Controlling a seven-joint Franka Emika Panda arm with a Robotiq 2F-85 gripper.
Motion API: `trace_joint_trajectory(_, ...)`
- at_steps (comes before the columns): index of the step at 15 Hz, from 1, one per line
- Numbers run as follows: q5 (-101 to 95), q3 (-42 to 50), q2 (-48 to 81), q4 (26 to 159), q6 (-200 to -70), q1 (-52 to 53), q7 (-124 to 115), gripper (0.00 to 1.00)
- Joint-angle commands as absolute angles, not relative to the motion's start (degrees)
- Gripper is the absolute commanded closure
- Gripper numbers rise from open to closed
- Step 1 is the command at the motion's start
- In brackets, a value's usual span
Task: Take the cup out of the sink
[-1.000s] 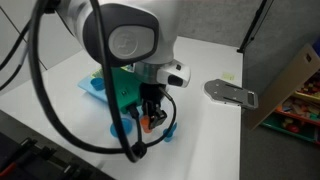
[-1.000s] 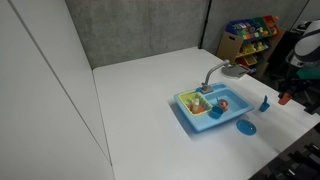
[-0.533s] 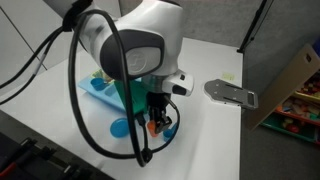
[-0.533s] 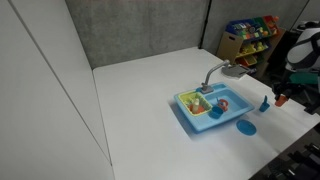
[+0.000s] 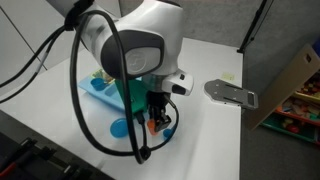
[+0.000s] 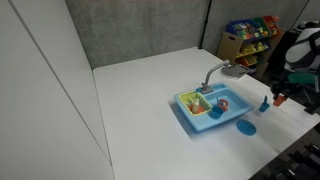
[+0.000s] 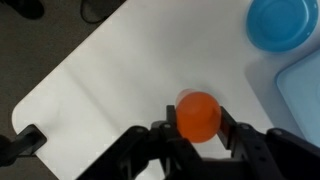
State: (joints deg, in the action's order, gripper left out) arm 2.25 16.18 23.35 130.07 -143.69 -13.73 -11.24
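My gripper (image 7: pixel 197 122) is shut on the orange-red cup (image 7: pixel 197 114) and holds it above the white table, away from the sink. In an exterior view the cup (image 5: pixel 154 125) shows between the fingers, in front of the light-blue sink (image 5: pixel 100 90). In an exterior view the gripper (image 6: pixel 282 97) holds the cup to the right of the sink (image 6: pixel 205 108) with its grey faucet (image 6: pixel 212 73). A corner of the sink (image 7: pixel 305 85) shows at the right edge of the wrist view.
A flat round blue plate (image 7: pixel 282 22) lies on the table beside the sink, also in an exterior view (image 6: pixel 246 126). A small blue piece (image 6: pixel 265 101) stands near the gripper. A grey flat metal plate (image 5: pixel 232 93) lies further off. The table edge (image 7: pixel 60 150) is close.
Over the past second the arm shifted slightly with the cup held in the gripper; in the last half second nothing visibly moved.
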Motion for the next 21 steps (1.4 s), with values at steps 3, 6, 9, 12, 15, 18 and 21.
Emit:
trace_joint_trajectory(3, 5.8, 14.0, 25.5, 130.4, -147.6, -15.1, -8.7, 0.83)
trace_joint_trajectory(6, 8.0, 12.7, 27.2, 130.6, -150.5, -15.5, -7.7, 0.83)
trace_joint_trajectory(9, 9.3, 11.7, 29.4, 130.6, -154.3, -16.0, -6.9, 0.83)
trace_joint_trajectory(12, 10.6, 10.5, 31.6, 130.3, -156.3, -17.2, -5.9, 0.83)
trace_joint_trajectory(15, 11.9, 9.3, 33.4, 129.9, -157.2, -18.8, -5.0, 0.83)
trace_joint_trajectory(18, 12.7, 8.3, 34.7, 129.4, -157.0, -20.1, -4.2, 0.83)
trace_joint_trajectory(21, 12.9, 8.3, 35.8, 128.8, -156.9, -20.7, -4.2, 0.83)
